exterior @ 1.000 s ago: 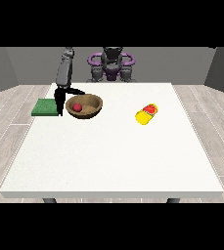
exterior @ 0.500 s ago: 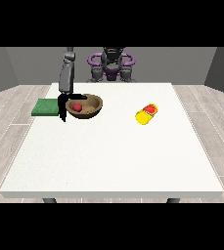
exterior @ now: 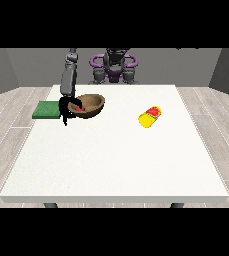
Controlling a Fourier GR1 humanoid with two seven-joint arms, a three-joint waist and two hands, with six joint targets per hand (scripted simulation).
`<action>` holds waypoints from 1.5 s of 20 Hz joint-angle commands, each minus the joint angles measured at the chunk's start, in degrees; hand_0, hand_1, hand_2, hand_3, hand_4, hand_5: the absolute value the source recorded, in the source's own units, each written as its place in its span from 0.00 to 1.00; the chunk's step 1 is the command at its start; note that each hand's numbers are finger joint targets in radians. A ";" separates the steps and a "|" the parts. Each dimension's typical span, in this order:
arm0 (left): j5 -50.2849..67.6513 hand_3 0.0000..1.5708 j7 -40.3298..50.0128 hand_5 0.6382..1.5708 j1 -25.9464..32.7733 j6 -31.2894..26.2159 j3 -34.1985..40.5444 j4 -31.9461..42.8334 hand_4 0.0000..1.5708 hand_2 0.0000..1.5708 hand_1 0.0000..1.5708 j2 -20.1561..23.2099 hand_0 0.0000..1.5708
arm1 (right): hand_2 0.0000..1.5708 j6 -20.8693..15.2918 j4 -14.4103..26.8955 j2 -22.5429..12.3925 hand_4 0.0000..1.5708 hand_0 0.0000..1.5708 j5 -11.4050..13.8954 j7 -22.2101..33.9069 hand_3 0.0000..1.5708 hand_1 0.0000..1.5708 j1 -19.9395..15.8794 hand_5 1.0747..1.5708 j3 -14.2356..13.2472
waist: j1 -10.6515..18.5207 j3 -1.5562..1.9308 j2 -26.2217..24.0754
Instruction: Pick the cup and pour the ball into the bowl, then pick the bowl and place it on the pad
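Reaching down from a grey forearm, the black robot hand (exterior: 66, 107) at the view's left meets the near-left rim of the bowl (exterior: 90, 104), its dark fingers draped over that rim and pointing down towards the desk (exterior: 116, 155), so it reads as closed on the bowl's edge. The bowl is brown, round and shallow, with a wood-like tone, and it sits tilted, its far-right side raised. Inside it lies the ball (exterior: 79, 107), small, red and smooth, close to the rim where the robot hand grips. Just to the left of the robot hand lies the pad (exterior: 47, 109), a flat green rectangle at the desk's left edge; whether bowl and pad touch cannot be told. Well apart to the right, the cup (exterior: 150, 116) lies on its side, a glossy yellow rounded cylinder with a red patch at its upper end. The desk top is white, matte and square-cornered, with wide bare surface across its whole near half and between bowl and cup. The other robot hand does not show. Beyond the desk's far edge stands the robot's torso (exterior: 114, 67), grey with purple rings, over a pale plank floor (exterior: 8, 110).
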 commanded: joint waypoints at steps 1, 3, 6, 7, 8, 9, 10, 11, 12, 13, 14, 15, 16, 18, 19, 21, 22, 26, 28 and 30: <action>-0.18 0.00 0.04 1.00 0.46 1.35 -1.17 -1.60 0.00 0.00 0.00 -1.94 0.00 | 1.00 -3.76 5.76 -2.13 0.63 1.00 2.50 8.84 1.00 1.00 1.46 1.00 1.36 | 1.54 2.02 1.60; -0.44 0.00 0.15 1.00 0.61 1.34 -0.36 0.78 0.00 0.00 0.00 -0.50 0.00 | 1.00 -4.88 4.13 -3.83 0.66 1.00 2.61 11.99 1.00 1.00 0.68 1.00 1.82 | -0.04 1.91 -0.23; -0.47 0.00 -0.96 1.00 3.90 -1.10 0.09 3.68 0.00 0.00 0.00 -0.55 0.00 | 1.00 -6.70 1.56 -4.94 0.68 1.00 2.50 15.44 0.98 1.00 -0.01 1.00 2.61 | -1.70 1.85 -2.96; -0.55 0.00 -0.47 1.00 3.95 0.38 0.34 4.83 0.00 0.00 0.00 -0.84 0.00 | 1.00 -7.83 1.52 -6.29 0.67 1.00 3.81 18.53 0.95 1.00 -0.18 0.99 3.90 | -2.51 1.81 -5.36; 0.73 0.00 0.59 1.00 3.62 -0.68 0.20 4.72 0.00 0.00 0.00 -0.88 0.00 | 1.00 -8.00 1.62 -8.60 0.68 1.00 4.90 18.90 0.91 1.00 -0.93 0.99 4.49 | -1.97 1.86 -5.10; -0.04 0.00 -0.37 1.00 3.79 -0.46 1.51 6.49 0.00 0.00 0.00 1.13 0.00 | 1.00 -6.86 0.28 -10.51 0.70 1.00 4.98 21.09 0.91 1.00 -2.07 0.99 5.04 | -3.90 1.82 -5.71; -0.50 0.00 -0.16 1.00 4.90 -1.46 0.74 6.88 0.00 0.00 0.00 1.25 0.00 | 1.00 -10.19 0.13 -7.79 0.70 1.00 5.32 22.32 0.91 1.00 -3.03 0.99 5.58 | -3.53 1.91 -6.91; -1.01 0.00 -3.23 1.00 6.42 -1.35 2.44 8.39 0.00 0.00 0.00 1.49 0.00 | 1.00 -4.55 -0.87 -10.46 0.70 1.00 4.44 25.56 0.98 1.00 -3.82 0.99 5.95 | -6.28 1.90 -6.87; 1.42 0.00 -1.03 1.00 6.82 -4.39 3.62 9.58 0.00 0.00 0.00 4.16 0.00 | 1.00 -5.76 -0.46 -10.18 0.70 1.00 3.76 26.35 0.89 1.00 -3.85 0.98 5.07 | -4.91 1.95 -7.30; 0.00 0.00 -0.93 1.00 6.93 -2.92 3.09 11.25 0.00 0.00 0.00 4.30 0.00 | 1.00 -5.33 -1.55 -10.10 0.71 1.00 3.92 29.54 0.86 1.00 -5.31 0.98 5.97 | -7.39 1.95 -9.18; -1.19 0.00 -4.70 1.00 9.59 -4.26 3.20 10.83 0.00 0.00 0.00 3.26 0.00 | 1.00 -4.12 -2.27 -11.32 0.72 1.00 3.86 31.01 0.73 1.00 -5.80 0.96 6.16 | -8.07 1.94 -8.98; 0.93 0.00 0.70 1.00 6.99 -3.14 3.96 12.31 0.00 0.00 0.00 6.63 0.00 | 1.00 -3.41 -1.66 -12.56 0.74 1.00 4.41 30.90 0.64 1.00 -5.08 0.97 6.37 | -8.04 1.99 -10.04; -0.27 0.00 -4.43 1.00 9.80 -4.72 3.43 10.57 0.00 0.00 0.00 3.94 0.00 | 1.00 -2.34 -2.22 -13.89 0.74 1.00 3.43 30.66 0.66 1.00 -6.19 0.98 5.30 | -8.06 2.01 -8.02; 0.17 0.00 -4.24 1.00 7.85 -3.27 3.53 10.12 0.00 0.00 0.00 4.62 0.00 | 1.00 -2.43 -2.17 -15.74 0.75 1.00 5.77 29.60 0.62 1.00 -6.31 0.98 6.76 | -8.15 2.04 -6.46; 0.44 0.00 -3.45 1.00 5.45 -2.66 4.12 10.81 0.00 0.00 0.00 6.92 0.00 | 1.00 -1.27 -2.53 -17.04 0.74 1.00 5.53 28.93 0.78 1.00 -7.10 1.00 6.36 | -9.47 2.05 -4.76; 0.87 0.00 -3.50 1.00 8.31 -2.70 1.73 6.92 0.00 0.00 0.00 2.84 0.00 | 1.00 -4.30 0.10 -15.37 0.74 1.00 5.91 26.31 0.78 1.00 -5.09 1.00 5.46 | -5.94 2.09 -5.41; 0.40 0.00 -3.40 1.00 7.15 -2.54 3.35 9.94 0.00 0.00 0.00 7.05 0.00 | 1.00 -1.51 -1.46 -16.42 0.74 1.00 5.29 28.94 0.78 1.00 -5.96 1.00 5.83 | -8.88 2.06 -5.67; 1.27 0.00 -5.02 1.00 9.10 -3.17 3.69 9.89 0.00 0.00 0.00 6.19 0.00 | 1.00 -0.49 -0.88 -17.71 0.74 1.00 4.48 28.29 0.73 1.00 -4.24 0.99 4.58 | -9.94 2.07 -5.26; 1.91 0.00 -3.46 1.00 8.22 -1.41 2.76 6.31 0.00 0.00 0.00 5.85 0.00 | 1.00 1.09 1.70 -20.11 0.73 1.00 3.81 25.00 0.69 1.00 -2.37 0.99 2.69 | -8.64 2.12 -5.00; 2.57 0.00 -1.84 1.00 7.80 -0.98 1.69 4.49 0.00 0.00 0.00 5.36 0.00 | 1.00 1.47 2.73 -22.45 0.73 1.00 5.25 22.09 0.62 1.00 -1.30 0.99 2.90 | -8.09 2.14 -3.93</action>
